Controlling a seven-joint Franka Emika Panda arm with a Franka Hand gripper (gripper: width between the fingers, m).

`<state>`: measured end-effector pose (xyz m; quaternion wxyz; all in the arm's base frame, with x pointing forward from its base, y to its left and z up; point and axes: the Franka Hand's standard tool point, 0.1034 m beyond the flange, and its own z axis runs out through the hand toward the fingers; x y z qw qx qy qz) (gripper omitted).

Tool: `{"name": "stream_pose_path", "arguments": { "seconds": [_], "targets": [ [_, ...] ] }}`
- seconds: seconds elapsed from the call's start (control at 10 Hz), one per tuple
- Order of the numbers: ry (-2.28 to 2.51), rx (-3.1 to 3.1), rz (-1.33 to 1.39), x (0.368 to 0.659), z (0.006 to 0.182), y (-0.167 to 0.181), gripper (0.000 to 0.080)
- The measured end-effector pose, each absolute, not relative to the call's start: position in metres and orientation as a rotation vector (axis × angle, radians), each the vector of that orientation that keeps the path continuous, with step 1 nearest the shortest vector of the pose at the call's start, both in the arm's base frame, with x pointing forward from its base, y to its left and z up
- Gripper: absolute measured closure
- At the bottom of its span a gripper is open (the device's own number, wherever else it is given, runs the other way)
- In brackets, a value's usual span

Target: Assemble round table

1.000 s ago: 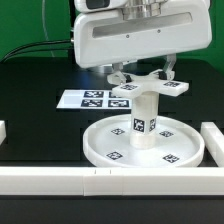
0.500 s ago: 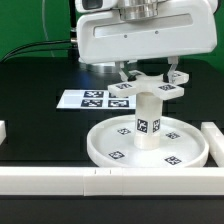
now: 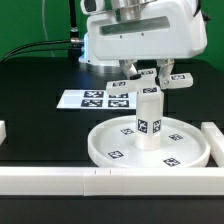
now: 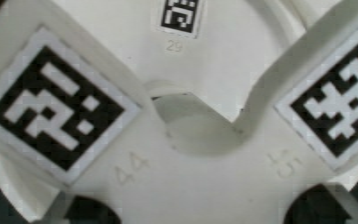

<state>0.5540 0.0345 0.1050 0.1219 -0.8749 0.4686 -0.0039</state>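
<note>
The large rimmed round disc (image 3: 103,152) lies flat on the black table. The short thick cylinder (image 3: 148,120) stands upright at its middle. The cross-shaped piece (image 3: 150,87) sits on top of the cylinder, its tagged arms spread out. My gripper (image 3: 150,73) comes down from above and is shut on the cross-shaped piece. In the wrist view the cross-shaped piece (image 4: 194,150) fills the frame with two tags showing, and my gripper (image 4: 208,207) holds it, with dark fingertips (image 4: 83,208) on either side.
The marker board (image 3: 90,98) lies behind the disc, toward the exterior view's left. White border blocks run along the front (image 3: 60,180), the right (image 3: 213,136) and the left edge (image 3: 3,130). Cables lie at the back left.
My gripper has turned about its vertical axis and the cross-shaped piece has turned with it on top of the cylinder. The arm's body has stayed in about the same place in the exterior view.
</note>
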Motion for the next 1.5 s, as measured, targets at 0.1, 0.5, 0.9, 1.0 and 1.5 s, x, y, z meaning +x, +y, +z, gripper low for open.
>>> {"name": "stream_pose_path", "arguments": {
  "seconds": [0.1,0.5,0.9,1.0,1.5],
  "targets": [
    [1.509,-2.45,-0.002,0.555,0.105,0.034,0.0351],
    [1.965,-2.052,-0.022,0.556,0.105,0.036,0.0351],
    [2.263,-1.676,0.055,0.558,0.106,0.034,0.0351],
    [2.256,-1.685,0.053,0.558,0.106,0.034,0.0351],
    [2.139,-1.78,0.125,0.557,0.146,0.039,0.0152]
  ]
}}
